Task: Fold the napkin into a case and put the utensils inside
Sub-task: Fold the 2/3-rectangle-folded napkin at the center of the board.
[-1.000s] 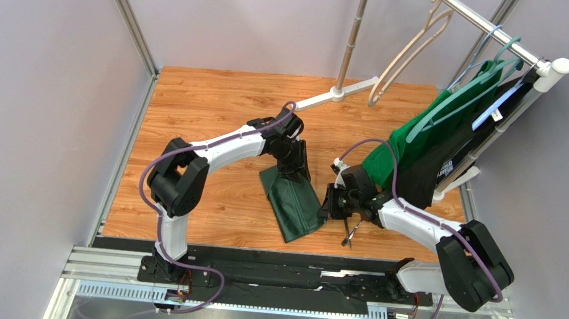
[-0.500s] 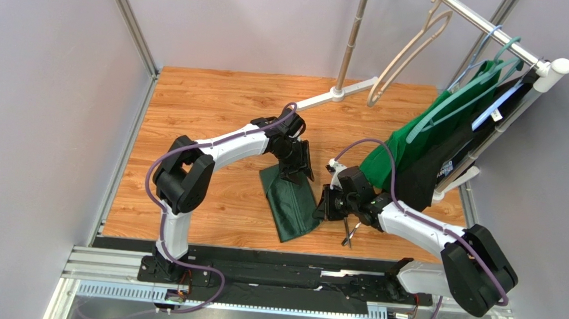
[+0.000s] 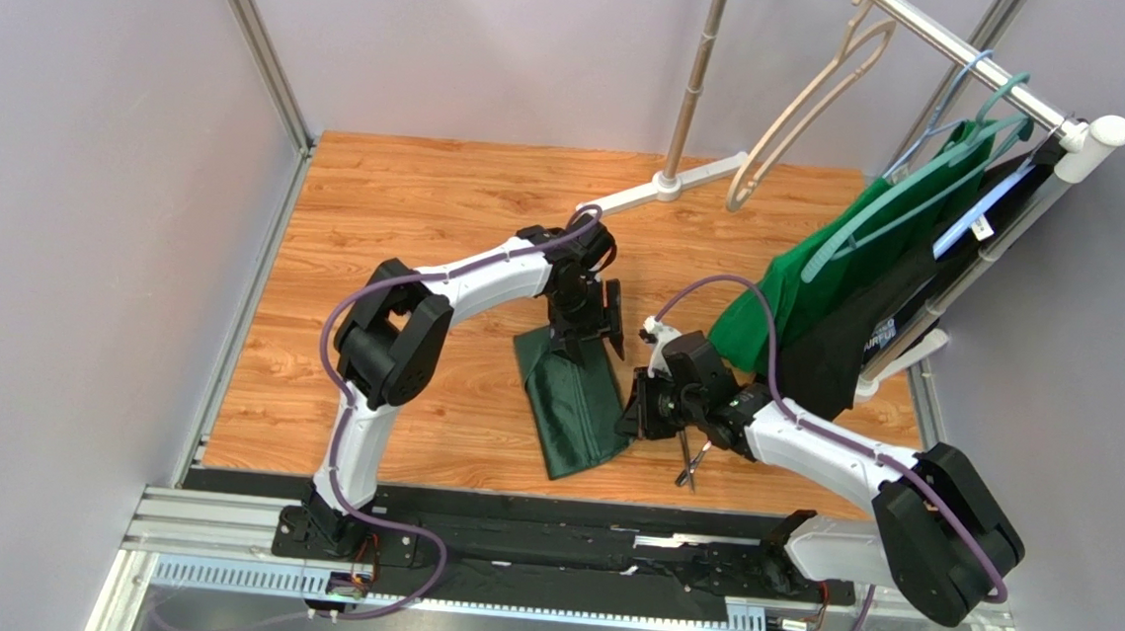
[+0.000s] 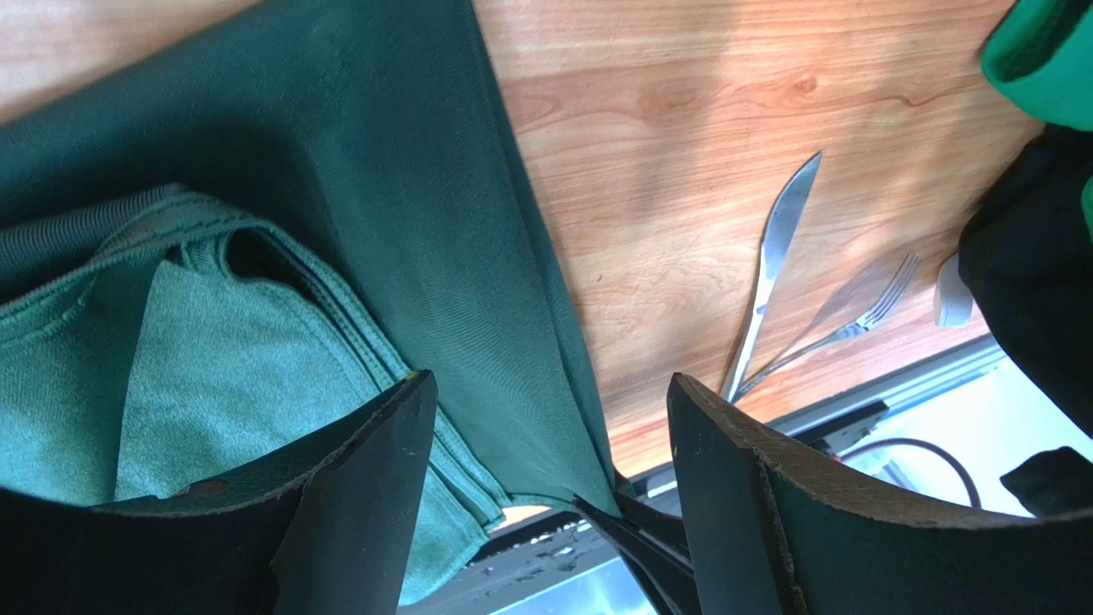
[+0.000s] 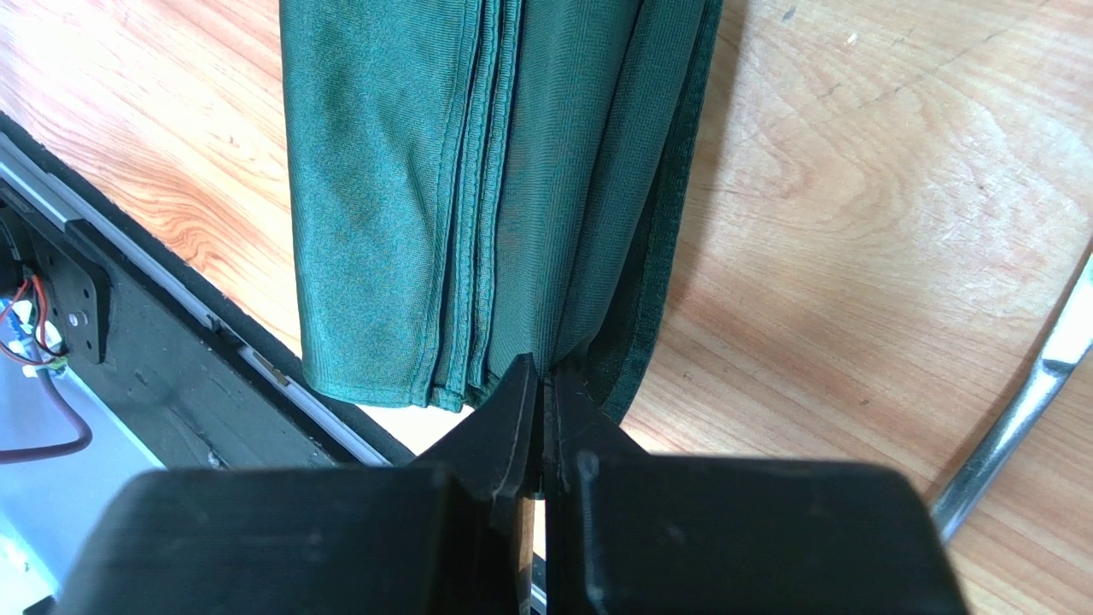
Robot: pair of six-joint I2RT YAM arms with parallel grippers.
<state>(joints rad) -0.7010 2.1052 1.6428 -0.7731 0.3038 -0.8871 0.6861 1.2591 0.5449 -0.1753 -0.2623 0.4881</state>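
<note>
We see the dark green napkin (image 3: 574, 413) lying flat on the wooden desk (image 3: 412, 216), folded into a narrow pouch that runs lengthwise from its far end toward the near edge of the desk. The left end effector (image 4: 549, 381) hangs over the napkin's far end with its fingers spread wide and nothing between them. In the left wrist view the dark cloth lies beneath and between the two fingers, and paler green inner layers show at the napkin's open mouth. The right end effector (image 5: 542, 374) sits at the napkin's right edge. Its two fingers are pressed tightly together, and a fold of the napkin's outer layer runs up into the tips, so we read it as pinching that edge. In the right wrist view several stitched hems of the napkin lie stacked side by side, left of the pinched fold. The knife (image 4: 774, 263) and the fork (image 4: 853, 327) rest on bare wood just to the right of the napkin, outside it. They cross near their handles and fan apart, and neither touches the cloth. Farther to the right of the napkin, well apart from it, a brighter green garment (image 3: 824, 282) hangs on a teal hanger (image 3: 984, 115).
</note>
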